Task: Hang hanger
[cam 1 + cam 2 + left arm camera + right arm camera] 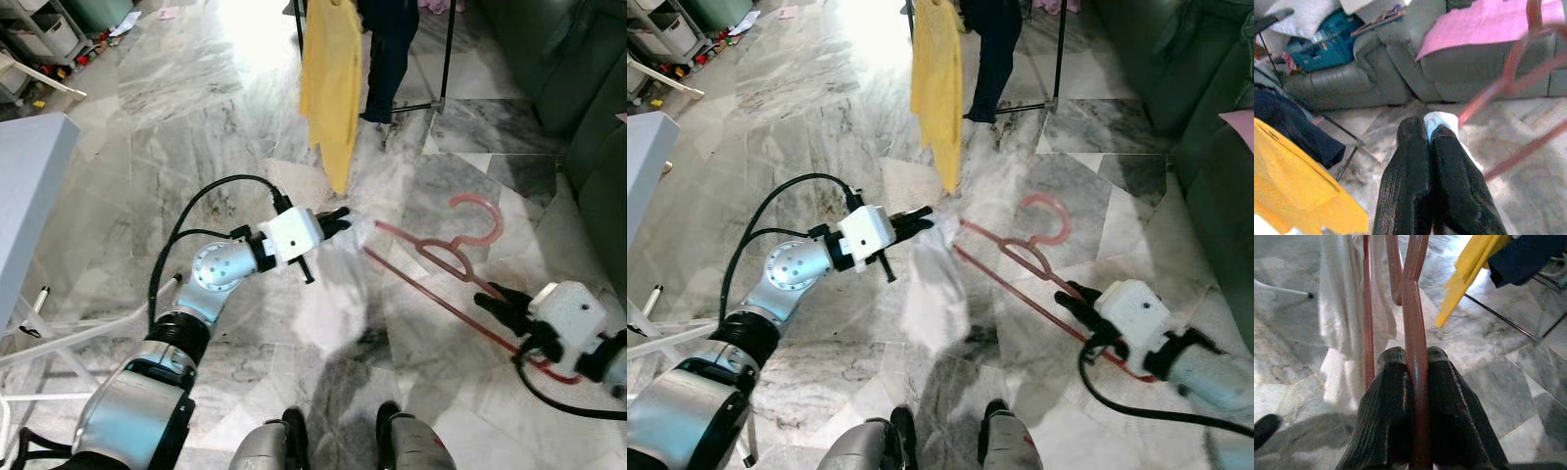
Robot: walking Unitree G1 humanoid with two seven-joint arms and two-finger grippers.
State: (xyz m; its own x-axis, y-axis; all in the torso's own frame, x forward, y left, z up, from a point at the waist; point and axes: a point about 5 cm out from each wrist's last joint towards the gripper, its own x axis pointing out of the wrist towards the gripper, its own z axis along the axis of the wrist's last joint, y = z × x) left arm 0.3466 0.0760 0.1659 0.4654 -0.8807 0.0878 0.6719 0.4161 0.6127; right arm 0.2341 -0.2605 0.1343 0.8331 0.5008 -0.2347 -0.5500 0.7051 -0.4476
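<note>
A red plastic hanger is held low over the marble floor, its hook pointing away from me. My right gripper is shut on the hanger's shoulder arm, which the right wrist view shows as the red bar pinched between the gripper's fingers. My left gripper is at the hanger's other end, shut on a white garment that droops from there toward the floor. In the left wrist view a bit of white cloth sticks out between the shut fingertips.
A yellow garment and a dark one hang on a black rack ahead. A grey-green sofa lines the right side. A white table stands at left. My feet are on the floor below.
</note>
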